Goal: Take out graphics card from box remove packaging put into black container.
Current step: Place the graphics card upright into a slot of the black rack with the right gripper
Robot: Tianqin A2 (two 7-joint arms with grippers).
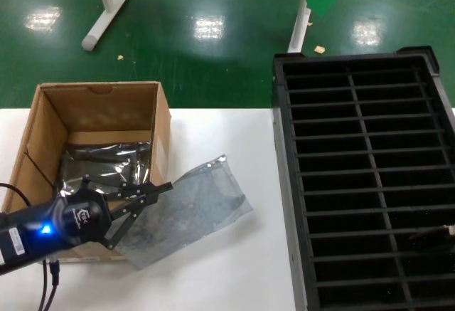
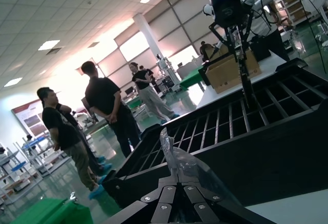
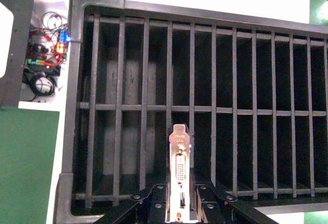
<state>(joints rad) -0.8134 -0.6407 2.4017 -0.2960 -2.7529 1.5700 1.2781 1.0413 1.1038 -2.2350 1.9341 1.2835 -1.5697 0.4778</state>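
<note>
White table (image 1: 227,133); green floor (image 1: 213,55); white stand legs (image 1: 106,12); bystanders (image 2: 110,106).

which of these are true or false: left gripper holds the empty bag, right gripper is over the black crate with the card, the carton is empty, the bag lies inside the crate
1. The left gripper holds the packaging. True.
2. The right gripper holds the graphics card over the black container. True.
3. The box is empty. False: shiny wrapped items lie inside.
4. The packaging lies inside the black container. False: the left gripper holds it above the white table beside the box.
</note>
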